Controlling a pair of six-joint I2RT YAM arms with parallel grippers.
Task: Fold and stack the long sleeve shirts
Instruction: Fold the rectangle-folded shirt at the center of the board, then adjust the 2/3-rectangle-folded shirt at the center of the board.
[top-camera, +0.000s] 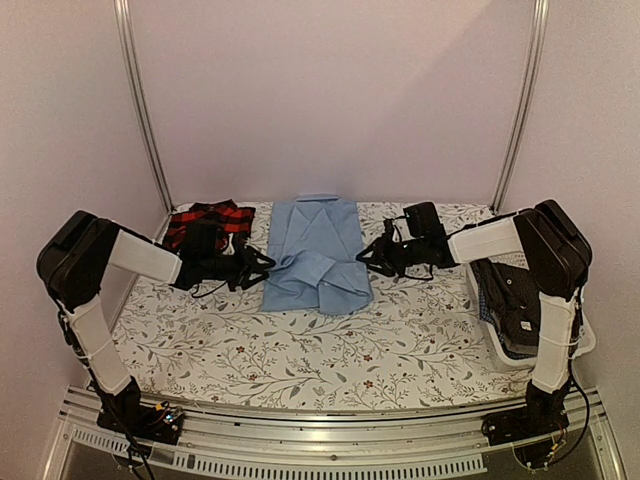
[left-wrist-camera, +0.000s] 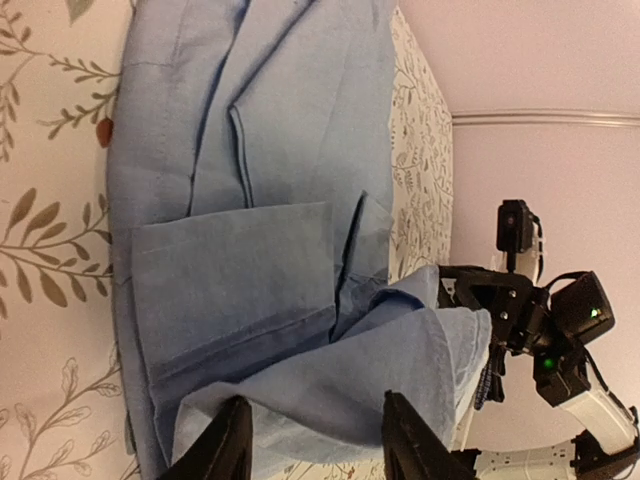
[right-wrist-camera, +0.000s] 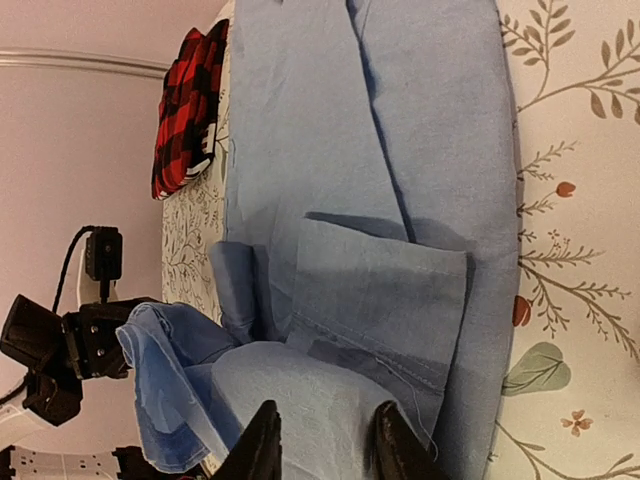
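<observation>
- one light blue shirt (top-camera: 318, 250) lies partly folded mid-table (top-camera: 300, 350), collar far, a sleeve doubled across its front, near hem rumpled.
- left gripper (left-wrist-camera: 318, 445) and right gripper (right-wrist-camera: 328, 445) are part open, hem cloth between the parted fingers.
- red-and-black plaid shirt (top-camera: 205, 222) lies far left.

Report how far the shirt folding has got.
Done: the red plaid shirt looks folded at the far left. In hand: the light blue shirt is partly folded mid-table, with the left gripper and right gripper open at its near end. Left: dark shirts sit in the basket, and nothing is stacked yet.
</observation>
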